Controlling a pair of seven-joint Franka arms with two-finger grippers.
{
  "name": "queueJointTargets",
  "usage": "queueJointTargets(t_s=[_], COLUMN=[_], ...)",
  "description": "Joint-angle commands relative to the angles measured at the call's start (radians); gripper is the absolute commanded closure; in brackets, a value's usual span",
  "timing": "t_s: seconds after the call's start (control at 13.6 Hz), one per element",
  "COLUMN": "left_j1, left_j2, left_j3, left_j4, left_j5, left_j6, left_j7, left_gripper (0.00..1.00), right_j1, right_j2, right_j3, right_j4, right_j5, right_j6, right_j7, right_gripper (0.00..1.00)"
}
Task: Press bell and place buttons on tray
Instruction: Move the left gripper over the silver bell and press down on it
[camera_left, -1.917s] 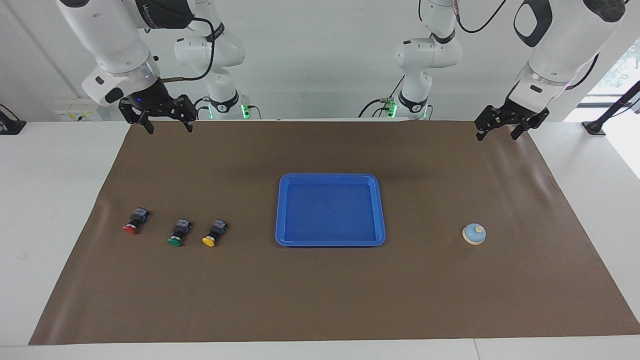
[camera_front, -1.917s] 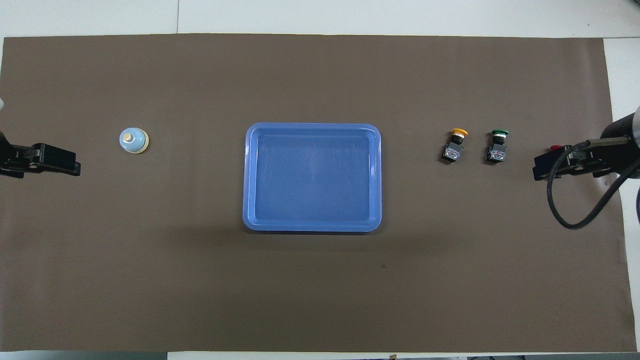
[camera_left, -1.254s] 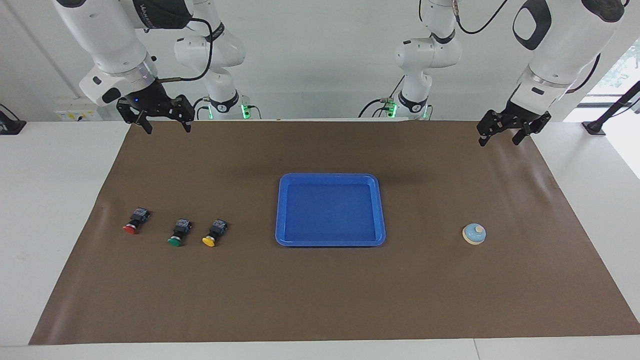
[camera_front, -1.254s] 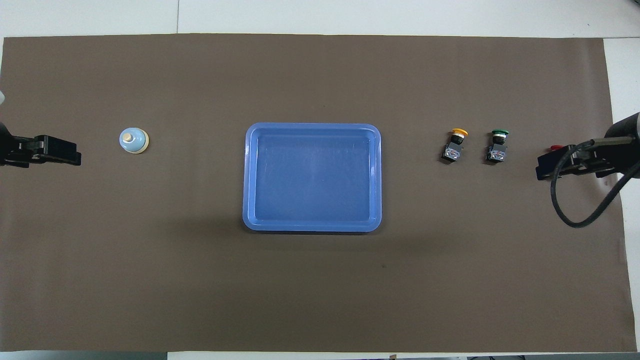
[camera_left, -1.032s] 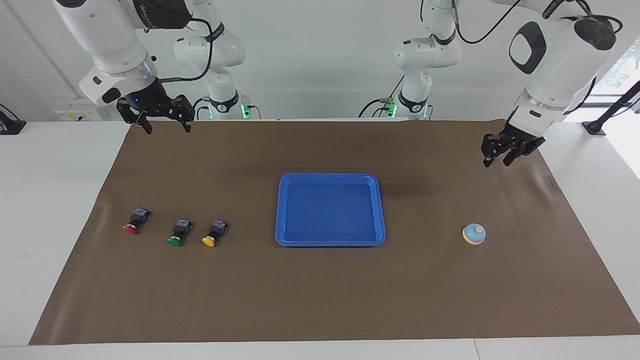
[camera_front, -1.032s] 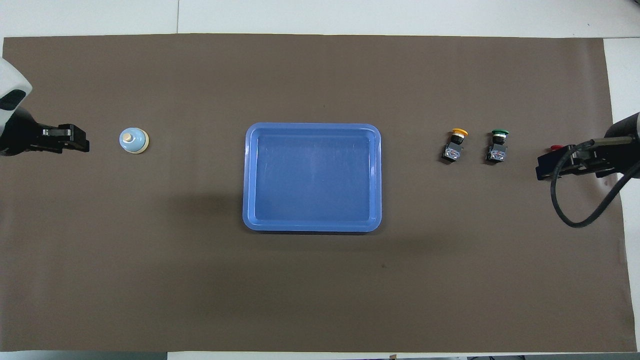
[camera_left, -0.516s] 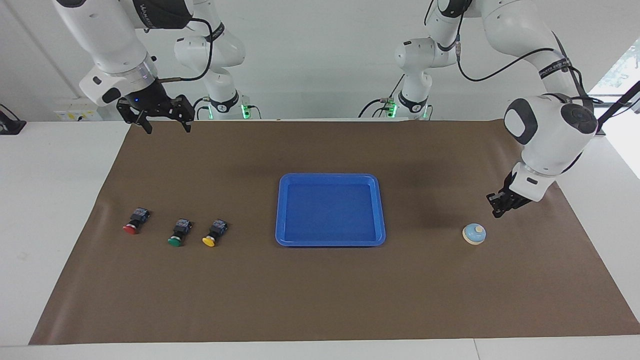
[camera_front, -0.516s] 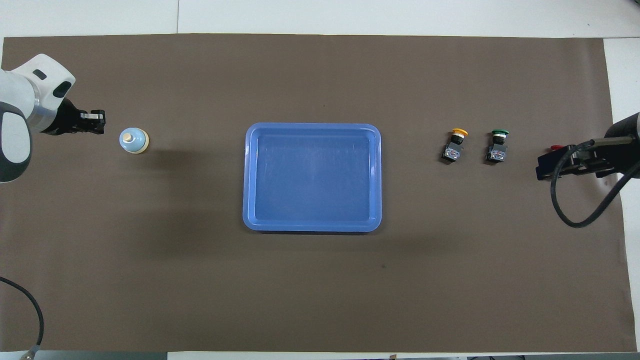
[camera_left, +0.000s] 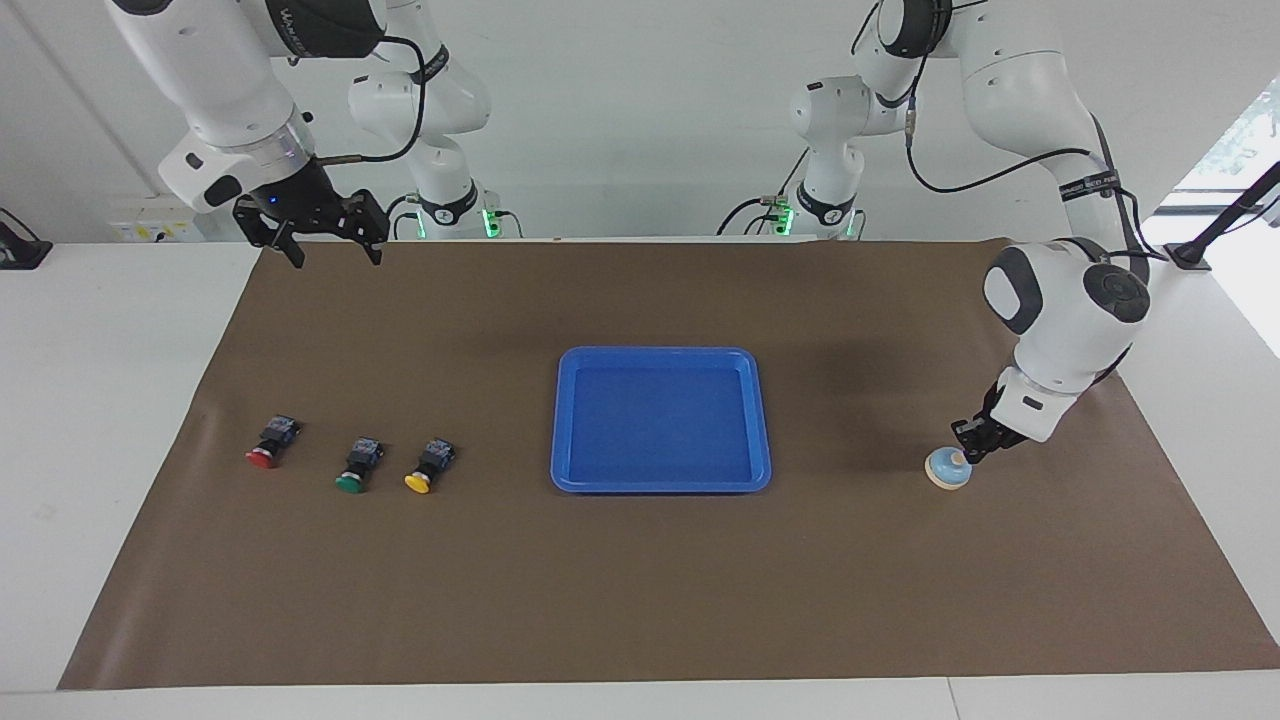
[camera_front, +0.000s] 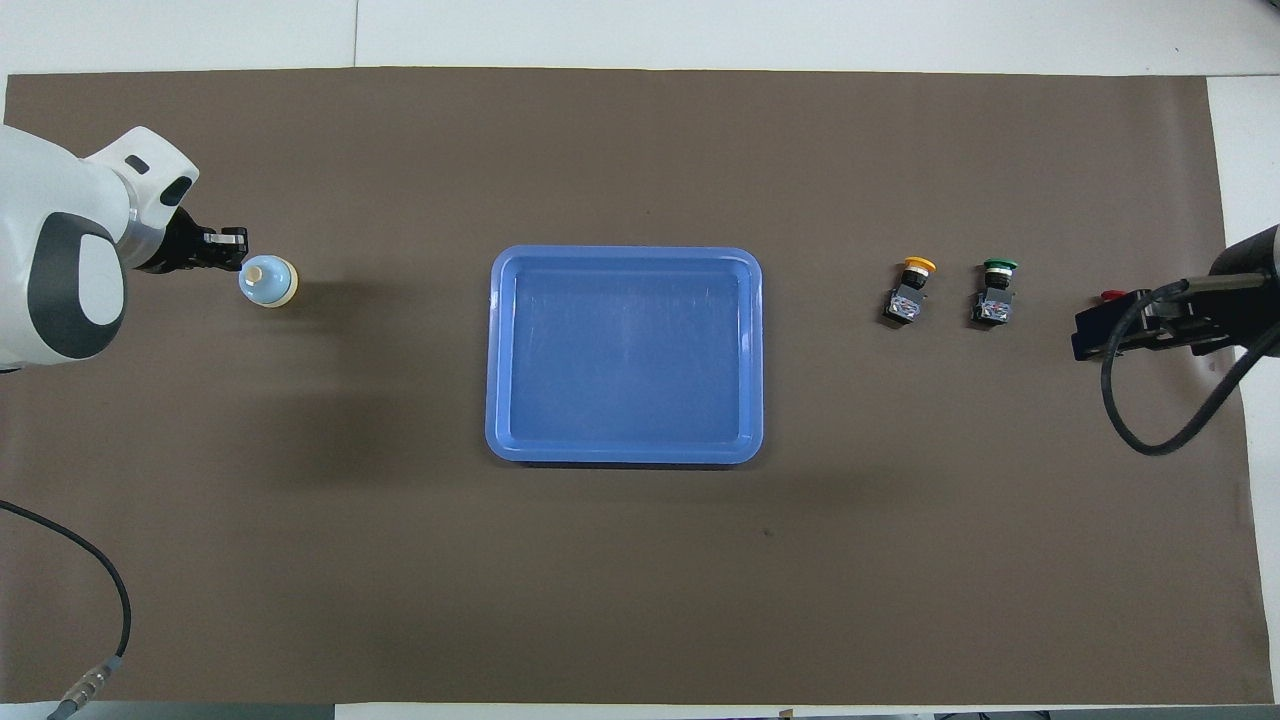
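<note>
The light-blue bell (camera_left: 946, 471) sits on the brown mat toward the left arm's end, also in the overhead view (camera_front: 268, 282). My left gripper (camera_left: 968, 453) is shut and low, its tips right at the bell's cream knob; I cannot tell if they touch. It also shows in the overhead view (camera_front: 234, 252). The red button (camera_left: 265, 451), green button (camera_left: 353, 475) and yellow button (camera_left: 424, 474) lie in a row toward the right arm's end. My right gripper (camera_left: 337, 254) is open, raised and waiting; in the overhead view (camera_front: 1084, 336) it covers most of the red button (camera_front: 1110, 295). The blue tray (camera_left: 660, 487) is mid-table.
A brown mat (camera_left: 640, 600) covers the table, with white table edge around it. The right arm's black cable (camera_front: 1150, 430) loops over the mat near the buttons. The green button (camera_front: 997, 283) and yellow button (camera_front: 913, 288) lie beside the tray (camera_front: 625, 455).
My left arm has swung down from high over the mat's robot-side edge to the bell, and its fingers have closed from open. The right arm, buttons, tray and bell have not moved.
</note>
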Motion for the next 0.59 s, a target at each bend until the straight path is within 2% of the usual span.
queueJointTargets(t_s=[0.0,0.15,0.29,0.44,0.52], left_j1=[-0.007,-0.007,-0.004,-0.001,0.000], left_j2=[-0.014,-0.005,-0.005,-0.039,-0.068], left_j3=[0.005,0.005,0.005,0.005,0.005], left_j4=[-0.104,-0.130,-0.116,-0.060,-0.019], left_j5=[0.010,0.010,0.010,0.010,0.009], left_j6=[0.130,0.181,0.156,0.023,-0.066], left_j7=[-0.014,-0.013,-0.011,-0.009,-0.009], left_gripper=[1.00,1.00,1.00,1.00,0.69], right_j1=[-0.020,-0.020,-0.020,-0.020,-0.020], right_j2=[-0.015,-0.015,-0.015,-0.015,-0.015], right_j3=[0.014,0.014,0.014,0.014,0.014], right_j4=[-0.013,-0.013,-0.013,-0.013,-0.014], right_j5=[-0.012,-0.012,-0.012,-0.012,-0.012], right_j6=[-0.006,-0.006,-0.006,-0.006,-0.006], right_j7=[-0.024,-0.024,-0.024,-0.024,-0.024], right_gripper=[0.00,0.00,0.00,0.00,0.00])
